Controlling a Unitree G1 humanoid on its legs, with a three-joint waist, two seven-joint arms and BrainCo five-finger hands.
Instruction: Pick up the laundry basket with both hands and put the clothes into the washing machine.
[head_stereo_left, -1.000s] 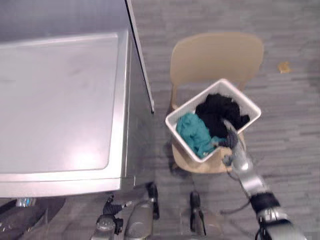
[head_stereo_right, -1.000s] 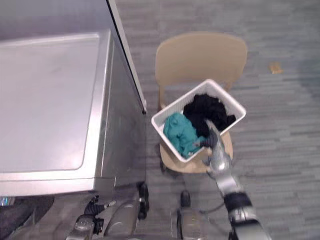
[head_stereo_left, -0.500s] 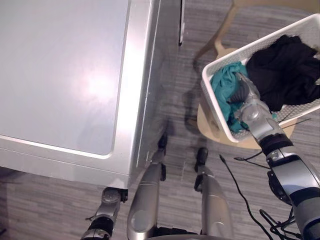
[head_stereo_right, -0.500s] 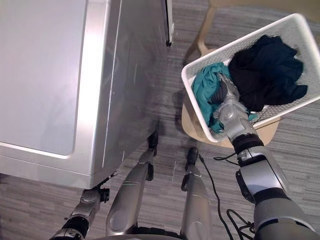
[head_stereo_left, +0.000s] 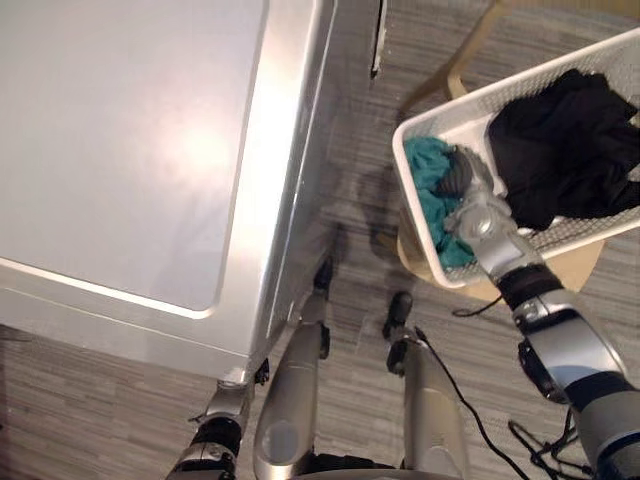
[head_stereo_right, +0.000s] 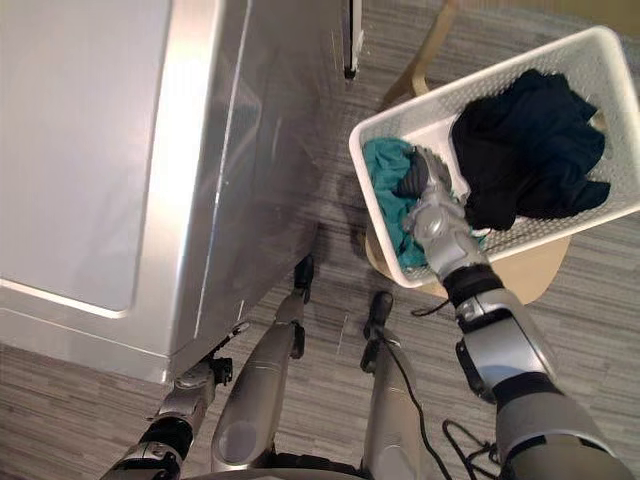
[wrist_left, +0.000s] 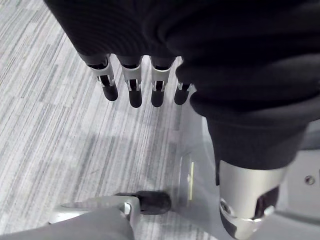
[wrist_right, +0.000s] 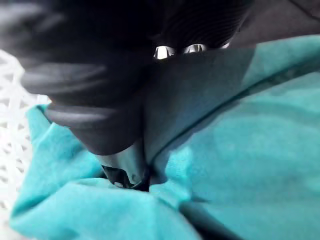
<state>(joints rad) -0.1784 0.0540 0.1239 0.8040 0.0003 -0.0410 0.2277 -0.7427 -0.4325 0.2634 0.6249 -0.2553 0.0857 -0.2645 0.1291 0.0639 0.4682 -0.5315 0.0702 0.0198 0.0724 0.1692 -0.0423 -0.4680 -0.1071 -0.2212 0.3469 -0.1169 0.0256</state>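
1. Eye views: the laundry basket (head_stereo_left: 470, 100) stands on a chair (head_stereo_left: 575, 272) beside the washing machine (head_stereo_left: 130, 140). Our right hand (head_stereo_left: 468, 190) lies on the teal cloth (head_stereo_left: 428, 170) inside it.
2. Left wrist view: our left hand (wrist_left: 130, 84) is released, fingers straight, above the floor (wrist_left: 60, 130).
3. Right wrist view: we cannot tell whether the right hand grasps the teal cloth.
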